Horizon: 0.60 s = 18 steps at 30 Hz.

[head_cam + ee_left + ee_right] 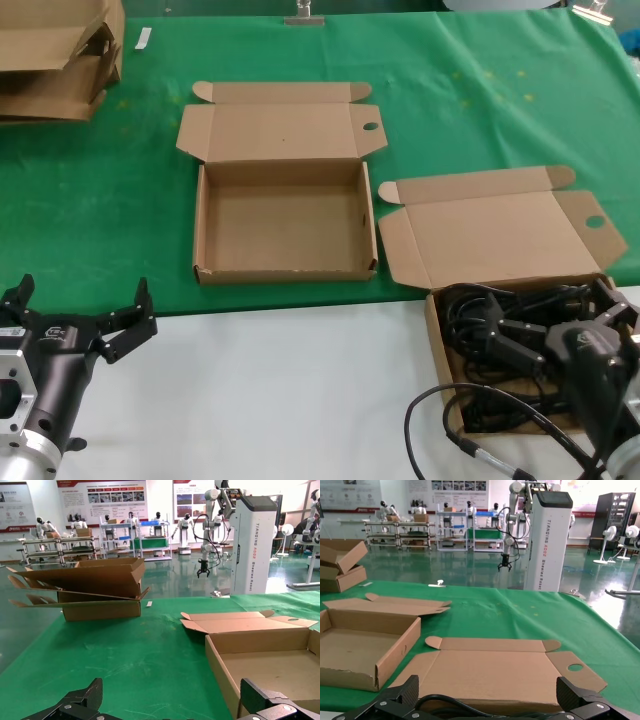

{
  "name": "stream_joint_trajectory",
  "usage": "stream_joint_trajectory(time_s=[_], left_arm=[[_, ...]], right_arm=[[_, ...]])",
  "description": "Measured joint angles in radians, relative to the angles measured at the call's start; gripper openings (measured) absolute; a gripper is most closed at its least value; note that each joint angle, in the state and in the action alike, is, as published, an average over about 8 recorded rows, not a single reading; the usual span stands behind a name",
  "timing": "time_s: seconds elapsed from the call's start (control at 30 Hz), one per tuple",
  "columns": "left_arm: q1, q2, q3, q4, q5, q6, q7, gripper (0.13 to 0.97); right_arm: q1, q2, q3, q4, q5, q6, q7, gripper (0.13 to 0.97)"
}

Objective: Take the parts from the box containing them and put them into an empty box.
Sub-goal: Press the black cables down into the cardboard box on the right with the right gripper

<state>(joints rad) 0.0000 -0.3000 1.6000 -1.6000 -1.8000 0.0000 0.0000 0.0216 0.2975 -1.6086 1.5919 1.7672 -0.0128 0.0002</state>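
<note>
At lower right the right end effector [548, 333] hangs spread wide over the parts [480, 320] in their box [433, 330], while the left end effector [80, 305] waits wide at lower left.

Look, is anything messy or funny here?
Nothing looks broken or spilled. The cords lie tangled in their box, which sticks out past the green cloth. The empty box sits straight.

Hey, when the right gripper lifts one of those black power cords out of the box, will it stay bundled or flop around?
The power cords lie as loose tangled loops, so they will probably sag and may drag neighbours. The right gripper is open above them.
</note>
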Motion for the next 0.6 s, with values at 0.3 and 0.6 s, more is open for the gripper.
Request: stream_joint_trajectory(time_s=[0.3,0.6], left_arm=[[0.0,0.0,0.0,0.0,0.0,0.0,0.0,0.966],[0.0,0.0,0.0,0.0,0.0,0.0,0.0,0.966]], right_arm=[[0.0,0.0,0.0,0.0,0.0,0.0,0.0,0.966],[-0.043,0.081,-0.031,0.034,-0.041,-0.055,-0.028,0.966]])
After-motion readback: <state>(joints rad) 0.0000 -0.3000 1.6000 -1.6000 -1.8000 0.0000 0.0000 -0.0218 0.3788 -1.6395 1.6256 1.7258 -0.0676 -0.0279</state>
